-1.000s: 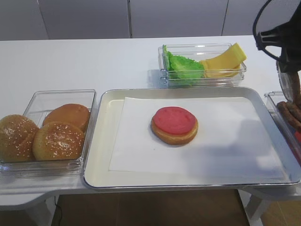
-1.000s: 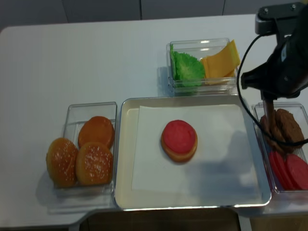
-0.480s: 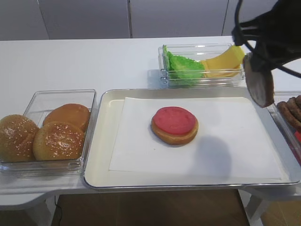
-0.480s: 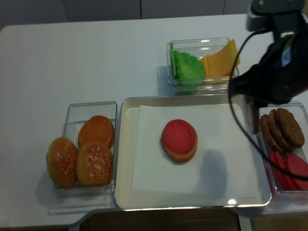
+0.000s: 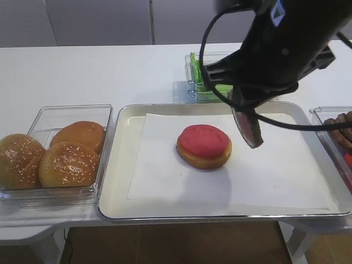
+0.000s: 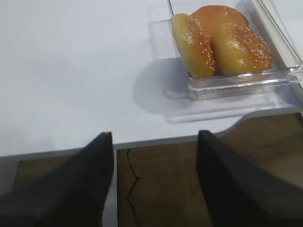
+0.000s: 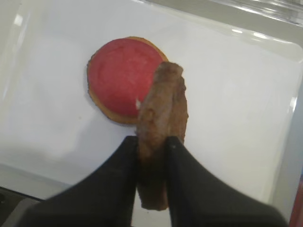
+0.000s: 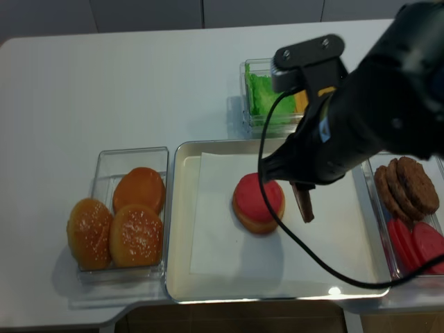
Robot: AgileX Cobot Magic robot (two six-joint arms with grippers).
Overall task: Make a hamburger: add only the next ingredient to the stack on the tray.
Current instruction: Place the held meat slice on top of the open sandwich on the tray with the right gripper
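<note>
My right gripper (image 7: 152, 142) pinches a rough, mottled brown patty (image 7: 161, 118) edge-on between its dark fingers, hanging just right of the stack (image 5: 204, 146), above the white paper (image 5: 165, 165). The stack is a smooth red slice (image 5: 204, 139) on a golden-tan bun base, sitting mid-tray (image 5: 118, 165), silver-rimmed. No readable writing. A second ago the patty was off at the right box (image 8: 406, 201); now it is over the tray. My left gripper (image 6: 154, 175) stands open away from the sesame buns (image 6: 222, 40).
</note>
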